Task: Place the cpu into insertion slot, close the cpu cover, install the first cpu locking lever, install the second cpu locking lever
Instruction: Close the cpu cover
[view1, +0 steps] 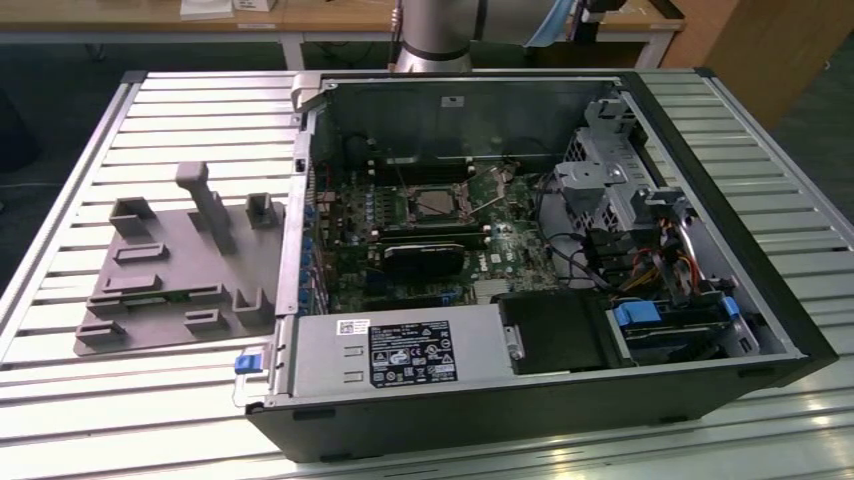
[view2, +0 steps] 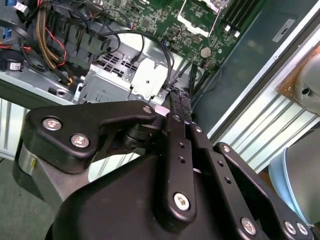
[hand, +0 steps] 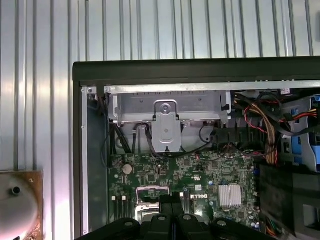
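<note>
Our pincer (hand: 172, 202) hangs over the motherboard (hand: 200, 172), tips together on nothing. Just past it the cpu cover (view1: 408, 204) seems laid over the socket; whether the cpu lies beneath we cannot tell. We judge the levers (view1: 497, 188) are within reach, and hooking one calls for a low, exact approach.

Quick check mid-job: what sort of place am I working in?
Probably a robotics lab bench: an open computer case on a slatted metal table, a grey parts fixture beside it, wooden desks behind.
</note>
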